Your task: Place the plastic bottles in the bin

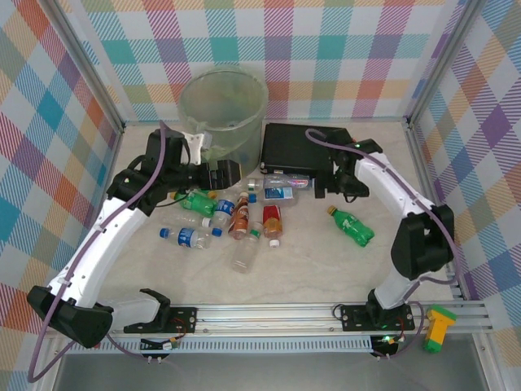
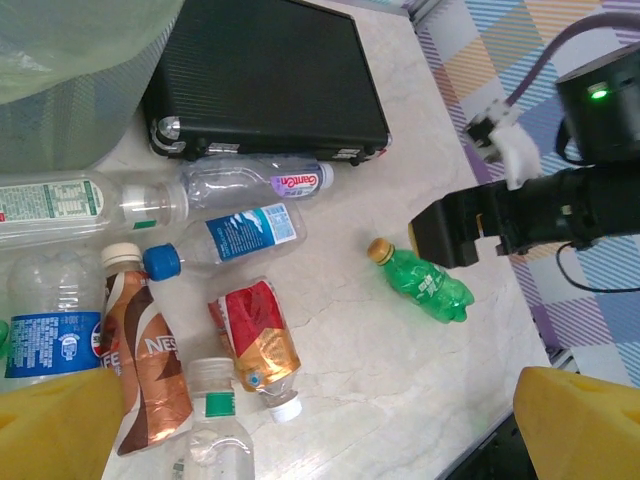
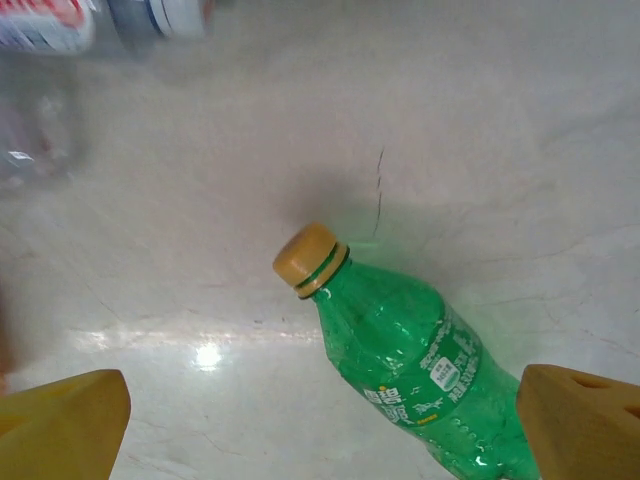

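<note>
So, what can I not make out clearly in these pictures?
Top view: the bin, whose cloudy wall hides any contents.
Left wrist view: the clear green-capped bottle is cut off by the bottom edge.
Right wrist view: the green bottle runs off the bottom edge; the bottles at top left are blurred.

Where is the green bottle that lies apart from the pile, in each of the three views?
Top external: the green bottle lies right of the pile, cap toward the upper left.
Left wrist: the bottle is right of centre, on bare table.
Right wrist: the bottle is large, in the lower middle.
Shared landmark: its yellow cap.
</note>
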`<action>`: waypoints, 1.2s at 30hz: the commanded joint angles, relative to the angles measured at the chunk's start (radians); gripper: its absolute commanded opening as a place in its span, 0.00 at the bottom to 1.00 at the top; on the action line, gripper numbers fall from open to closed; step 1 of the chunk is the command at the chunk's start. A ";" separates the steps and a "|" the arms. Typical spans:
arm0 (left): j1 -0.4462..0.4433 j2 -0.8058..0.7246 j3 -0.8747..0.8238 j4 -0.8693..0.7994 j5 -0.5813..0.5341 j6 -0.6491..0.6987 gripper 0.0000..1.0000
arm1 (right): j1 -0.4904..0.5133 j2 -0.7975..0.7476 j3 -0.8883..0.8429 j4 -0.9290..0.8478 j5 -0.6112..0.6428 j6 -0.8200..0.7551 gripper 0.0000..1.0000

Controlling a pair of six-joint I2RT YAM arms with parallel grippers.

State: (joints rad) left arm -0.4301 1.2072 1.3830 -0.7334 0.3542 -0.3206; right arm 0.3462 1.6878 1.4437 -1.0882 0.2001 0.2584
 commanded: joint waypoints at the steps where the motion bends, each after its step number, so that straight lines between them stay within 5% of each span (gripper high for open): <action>1: -0.008 -0.025 -0.010 -0.019 -0.005 0.020 0.99 | 0.002 0.052 -0.024 -0.075 0.000 -0.048 1.00; 13: -0.008 -0.043 -0.020 -0.031 -0.027 0.015 1.00 | 0.008 0.169 -0.050 -0.007 0.018 -0.140 0.78; 23: -0.008 -0.049 -0.009 -0.070 -0.052 0.003 1.00 | 0.071 0.285 0.018 0.034 0.155 -0.239 0.73; 36: -0.009 -0.063 -0.010 -0.081 -0.077 -0.005 0.99 | 0.071 0.312 -0.003 0.068 0.179 -0.260 0.67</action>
State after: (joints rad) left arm -0.4309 1.1633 1.3701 -0.8082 0.2863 -0.3214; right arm 0.4194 1.9812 1.4410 -1.0233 0.3527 0.0109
